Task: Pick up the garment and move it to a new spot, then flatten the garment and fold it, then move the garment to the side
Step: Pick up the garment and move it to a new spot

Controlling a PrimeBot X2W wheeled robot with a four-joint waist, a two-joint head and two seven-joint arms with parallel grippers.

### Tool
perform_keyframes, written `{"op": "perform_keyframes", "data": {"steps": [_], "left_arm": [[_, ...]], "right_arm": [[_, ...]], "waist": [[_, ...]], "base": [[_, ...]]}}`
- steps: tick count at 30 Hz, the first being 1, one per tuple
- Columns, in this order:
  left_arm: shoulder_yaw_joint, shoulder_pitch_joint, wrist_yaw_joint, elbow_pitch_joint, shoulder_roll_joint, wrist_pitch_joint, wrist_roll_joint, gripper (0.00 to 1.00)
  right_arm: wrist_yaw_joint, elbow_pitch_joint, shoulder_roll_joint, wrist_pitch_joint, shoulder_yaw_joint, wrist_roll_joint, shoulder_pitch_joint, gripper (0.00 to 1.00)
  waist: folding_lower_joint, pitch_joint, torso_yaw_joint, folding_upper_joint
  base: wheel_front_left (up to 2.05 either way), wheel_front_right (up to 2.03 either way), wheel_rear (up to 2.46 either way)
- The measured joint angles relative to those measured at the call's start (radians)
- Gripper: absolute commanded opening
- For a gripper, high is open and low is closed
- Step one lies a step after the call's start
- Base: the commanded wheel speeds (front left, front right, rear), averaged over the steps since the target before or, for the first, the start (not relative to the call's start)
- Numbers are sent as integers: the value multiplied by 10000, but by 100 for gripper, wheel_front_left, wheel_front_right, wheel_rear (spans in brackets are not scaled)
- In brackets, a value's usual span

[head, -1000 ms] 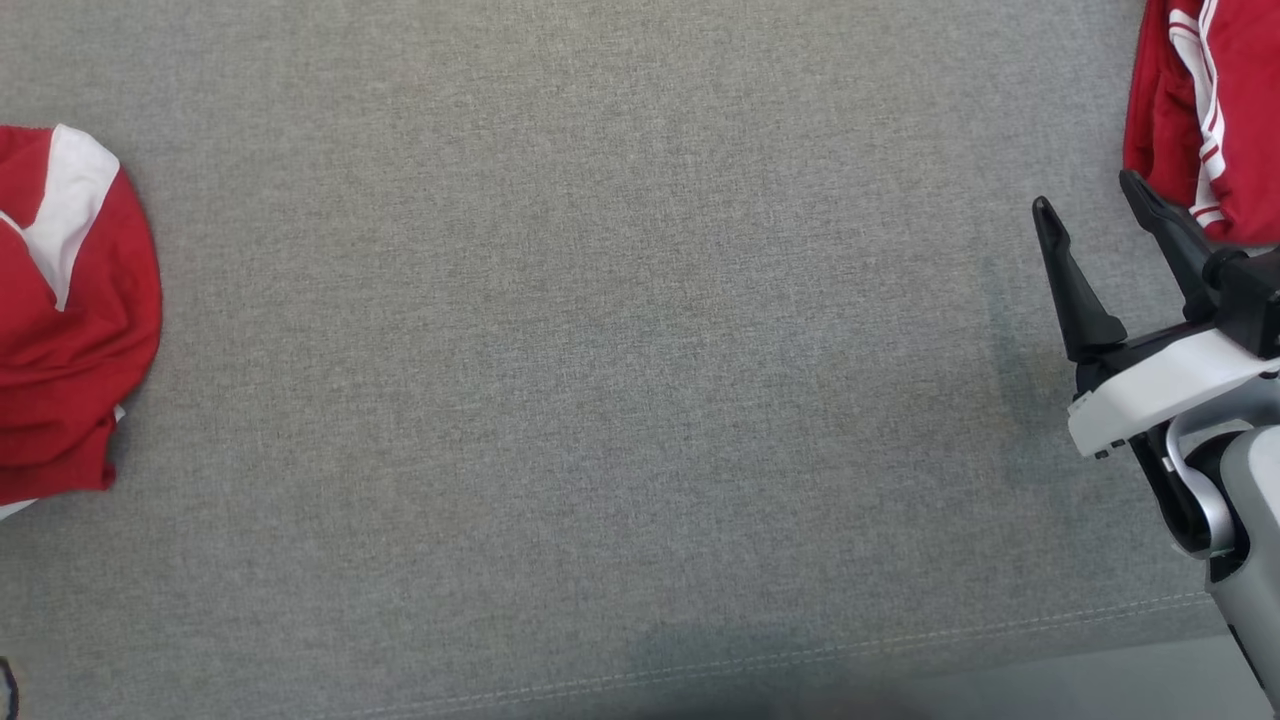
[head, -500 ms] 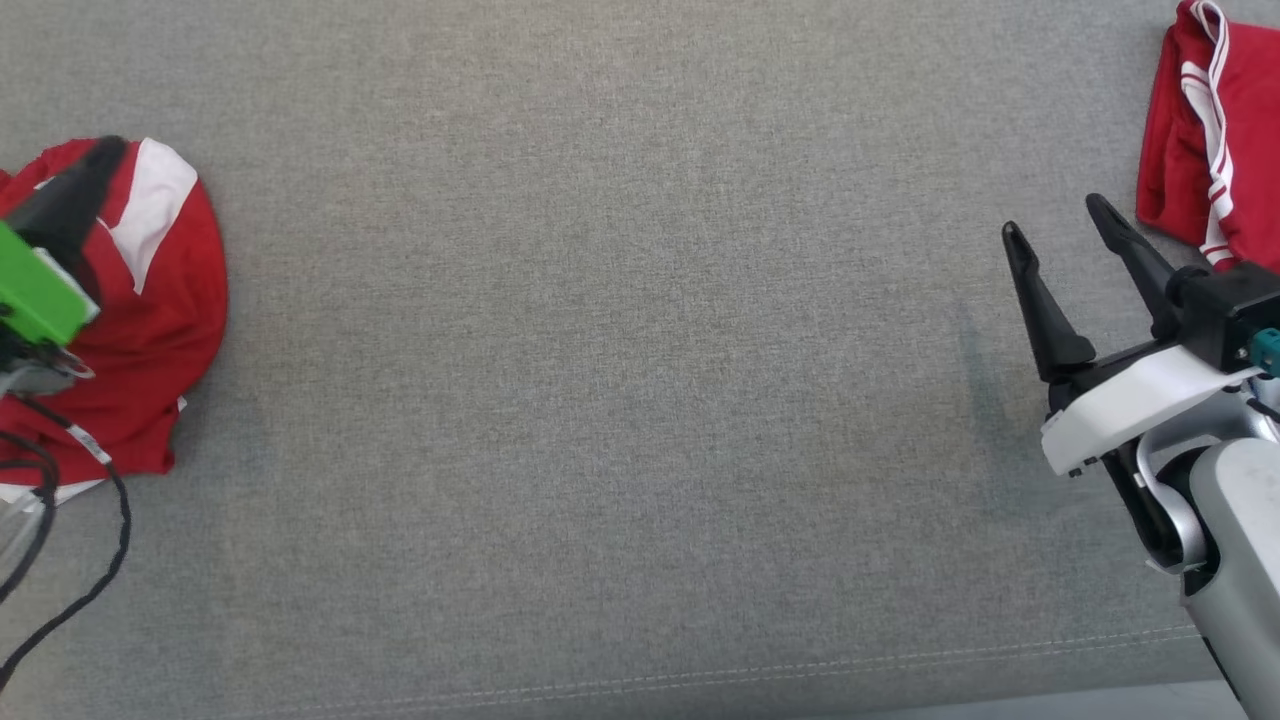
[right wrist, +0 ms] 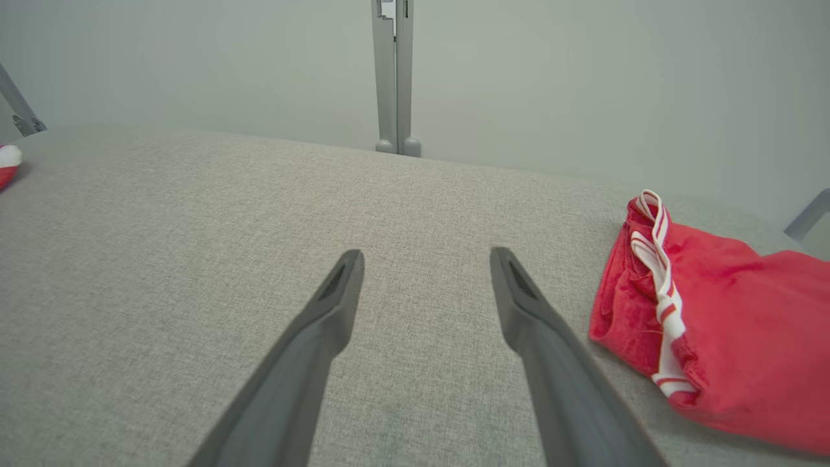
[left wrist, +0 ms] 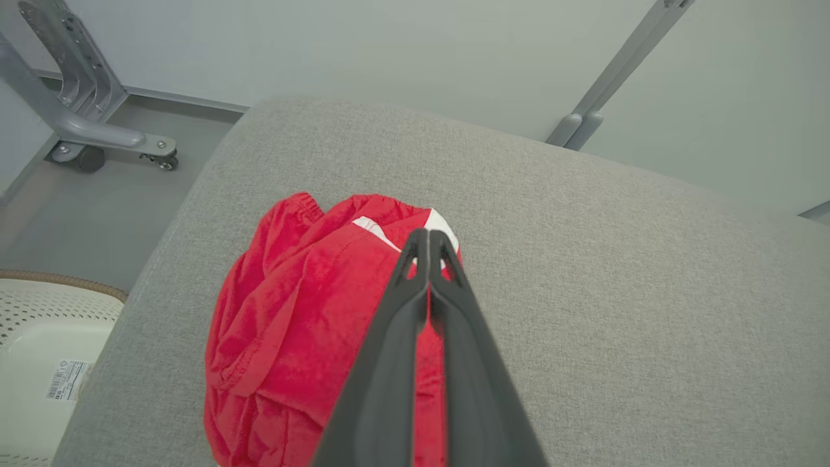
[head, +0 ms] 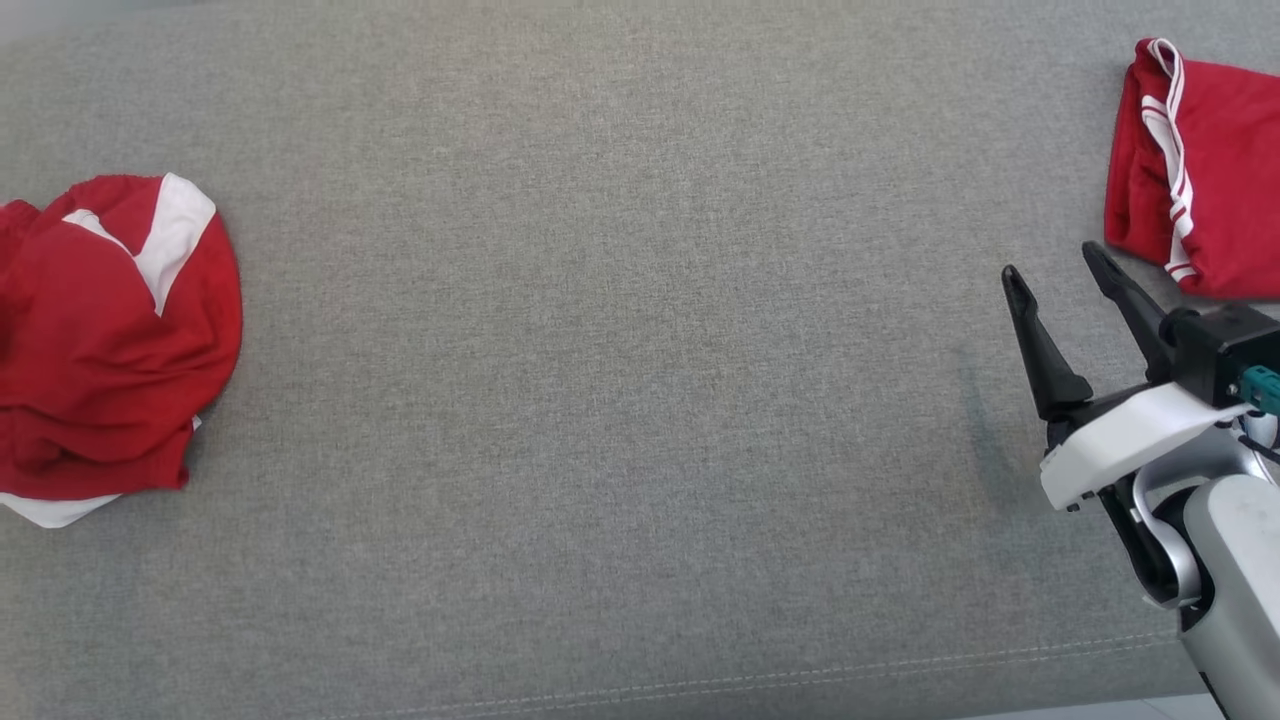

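Observation:
A crumpled red garment (head: 110,350) with a white panel lies at the left end of the grey cushioned surface (head: 620,350). In the left wrist view the same garment (left wrist: 285,331) lies near the surface's corner. My left gripper (left wrist: 428,235) is shut, its tips in front of the white panel, with no cloth visibly pinched between them. A folded red garment with white stripes (head: 1200,180) lies at the far right. My right gripper (head: 1050,262) stands open just short of it, nothing between its fingers (right wrist: 324,324), and the folded garment (right wrist: 726,350) lies to their right.
The surface's left edge drops to the floor, where a white perforated basket (left wrist: 32,344) and a wheeled metal frame (left wrist: 78,130) stand. A grey upright post (right wrist: 393,78) rises behind the far edge. A stitched seam (head: 700,680) marks the front edge.
The head camera has shifted, so both garments sit differently in the picture. The left gripper, seen over the crumpled garment half a second ago, has closed and left the head view.

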Motion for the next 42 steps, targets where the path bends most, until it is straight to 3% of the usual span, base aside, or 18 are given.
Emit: {"op": "perform_keyframes", "data": {"steps": [1,3,4,18,25,34,42], "left_arm": [[56,70,0,-117,12,-282,142,21],[128,220,-2,-332,15,-809,539,96],[107,321,-21,-454,13,-1024,679,100],[-123,3771,-123,-1185,-1302,-4107,1793,100],[-221,5520,-75,-1149,-1891,-4986,1889,100],[-311,6338,-77,-1532,-2019,-5680,1996,100],[-368,6458,-77,-1950,-2004,-5889,2205,100]], "right_arm": [[-4,29,2,-50,-44,15,85,100],[-79,52,4,-165,-136,81,171,100],[-81,61,-2,-174,-192,86,185,100],[-180,228,165,-518,-259,182,1213,100],[-272,360,370,-614,-186,274,1832,100],[-282,351,336,-612,-163,345,2499,100],[-368,54,222,-600,-174,343,2585,100]], "waist": [[0,-58,13,0],[0,-183,56,0],[0,-249,85,0],[0,-1581,761,0],[0,-2255,959,0],[-1,-3083,976,0],[0,-3177,1245,0]], "base": [[0,0,0],[0,0,0],[0,0,0],[0,0,0],[0,0,0],[0,0,0],[0,0,0]]}}
